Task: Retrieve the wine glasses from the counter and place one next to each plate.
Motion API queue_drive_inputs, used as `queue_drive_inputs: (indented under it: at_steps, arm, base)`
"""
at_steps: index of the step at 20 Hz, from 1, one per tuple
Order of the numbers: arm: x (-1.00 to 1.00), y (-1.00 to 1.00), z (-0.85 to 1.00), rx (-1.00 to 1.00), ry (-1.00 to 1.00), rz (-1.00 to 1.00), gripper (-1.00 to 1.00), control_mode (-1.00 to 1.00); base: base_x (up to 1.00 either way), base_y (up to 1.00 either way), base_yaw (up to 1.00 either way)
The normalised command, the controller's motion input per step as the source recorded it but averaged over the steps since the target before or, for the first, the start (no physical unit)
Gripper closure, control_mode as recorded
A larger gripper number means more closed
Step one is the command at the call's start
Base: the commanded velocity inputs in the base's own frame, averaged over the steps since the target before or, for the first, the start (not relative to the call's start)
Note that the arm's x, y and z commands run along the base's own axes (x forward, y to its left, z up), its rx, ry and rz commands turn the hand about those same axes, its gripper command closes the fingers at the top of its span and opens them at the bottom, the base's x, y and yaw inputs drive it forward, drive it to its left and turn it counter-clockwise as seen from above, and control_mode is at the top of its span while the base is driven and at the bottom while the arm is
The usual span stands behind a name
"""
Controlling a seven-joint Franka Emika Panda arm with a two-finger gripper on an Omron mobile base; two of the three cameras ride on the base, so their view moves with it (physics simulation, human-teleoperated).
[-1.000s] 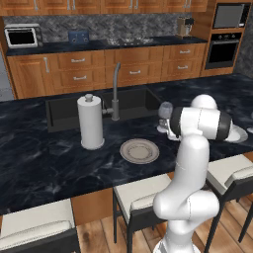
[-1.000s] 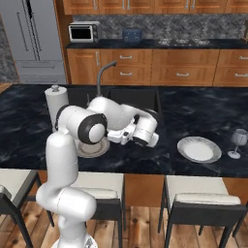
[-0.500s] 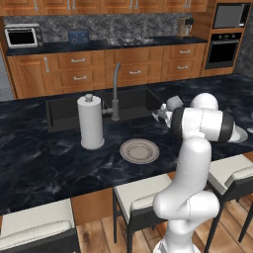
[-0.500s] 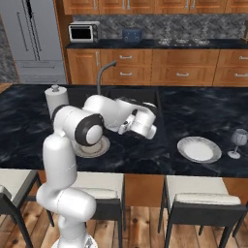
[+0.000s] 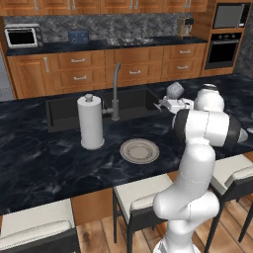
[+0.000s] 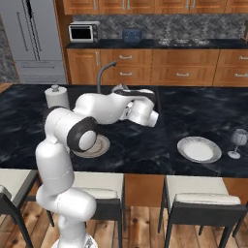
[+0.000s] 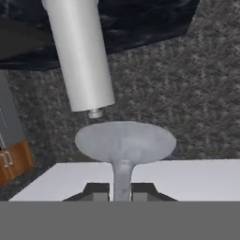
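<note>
I have the counter (image 5: 44, 163) spread below my fingers, the near plate (image 5: 140, 150) down and back from them toward my base. The wine glass (image 7: 123, 146) stands pinched by its stem in my gripper (image 7: 121, 193), axis running across the fingertips.

I can't read any text, label, brand, number or sign from here. The microwave (image 5: 21, 35) on the back worktop has a plain dark door with no legible marking, and the wall oven (image 5: 226, 35) shows no readable display. The paper towel roll (image 5: 91, 122) on the table is blank white. The fridge (image 6: 30, 38) doors carry no badge I can make out.
</note>
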Motion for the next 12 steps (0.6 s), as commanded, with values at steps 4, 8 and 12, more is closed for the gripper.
queue_drive_inputs:
  at_steps: [4, 8, 12]
  arm:
    - [0.14, -0.07, 0.02, -0.18, 0.13, 0.0, 1.0, -1.0]
    - [0.08, -0.23, -0.2, -0.11, 0.06, 0.0, 1.0, -1.0]
    - [-0.02, -0.36, -0.11, -0.01, -0.05, 0.05, 1.0, -1.0]
  base:
    - [0.0, 0.0, 0.0]
    - [0.0, 0.0, 0.0]
    - [0.0, 0.0, 0.0]
